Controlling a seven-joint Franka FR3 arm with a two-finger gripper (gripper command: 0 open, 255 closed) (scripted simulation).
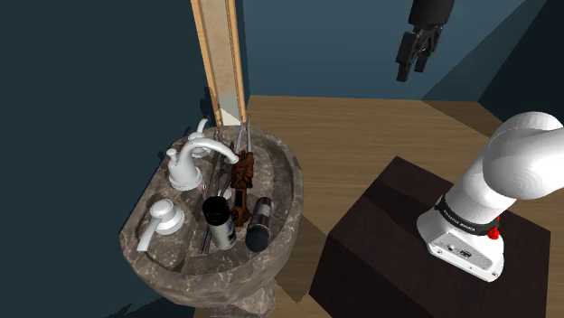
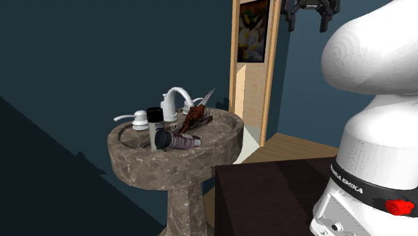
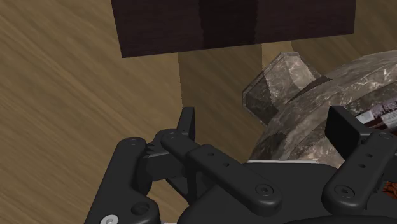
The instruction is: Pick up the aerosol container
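Observation:
A stone pedestal sink (image 1: 287, 172) carries two cans. One stands upright with a black cap and pale body (image 1: 219, 222) (image 2: 155, 119). The other, dark with a label, lies on its side (image 1: 259, 223) (image 2: 177, 140) by the rim; I cannot tell which is the aerosol. My black gripper (image 1: 409, 70) (image 2: 309, 23) hangs high in the air, well above and to the shoulder view's right of the sink, open with nothing between its fingers. In the wrist view the gripper (image 3: 264, 125) looks down on the wooden floor, the sink's edge (image 3: 305, 108) by one finger.
On the sink are also a white faucet (image 1: 201, 155), two white handles and a rusty brown tool (image 1: 241, 179). A wooden frame (image 1: 221, 54) stands behind the sink. The dark stand (image 1: 380, 230) sits on the wooden floor close to the sink.

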